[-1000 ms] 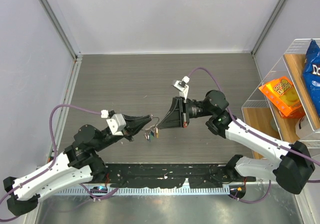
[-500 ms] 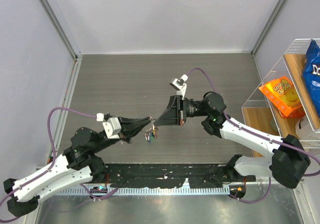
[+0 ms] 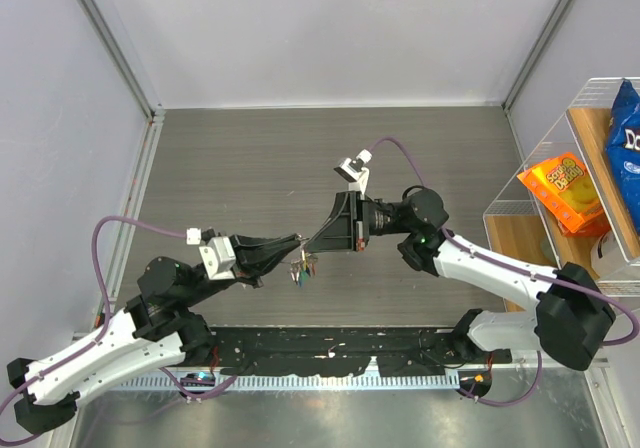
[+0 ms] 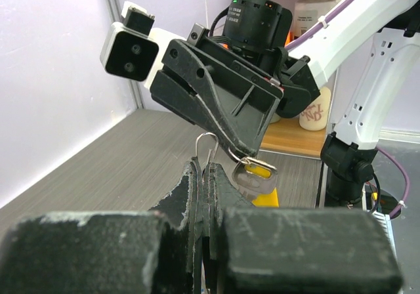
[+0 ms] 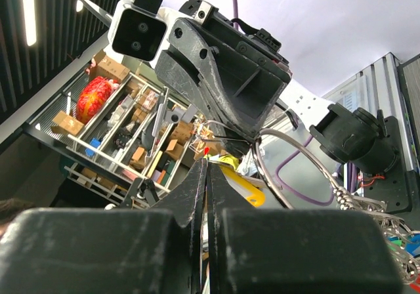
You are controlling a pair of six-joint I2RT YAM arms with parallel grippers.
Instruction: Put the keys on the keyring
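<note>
Above the middle of the table my two grippers meet tip to tip. My left gripper (image 3: pixel 297 240) (image 4: pixel 205 170) is shut on the thin wire keyring (image 4: pixel 207 144) (image 5: pixel 293 169). A few coloured keys (image 3: pixel 300 271) hang from the ring below the tips. My right gripper (image 3: pixel 314 245) (image 5: pixel 207 161) is shut on a key with a yellow head (image 4: pixel 257 174) (image 5: pixel 241 188), which it holds against the ring just right of the left fingers. In each wrist view the other gripper fills the middle of the frame.
A wire shelf rack (image 3: pixel 520 208) at the right edge holds an orange snack pack (image 3: pixel 565 193) and a blue bag (image 3: pixel 624 138). Purple cables (image 3: pixel 130 223) loop off both wrists. Metal frame posts (image 3: pixel 120 58) border the table on the left and right.
Both grippers, still joined at the ring, have drifted a little to the left. The right arm reached further left and the left arm drew back. Neither grip has changed.
</note>
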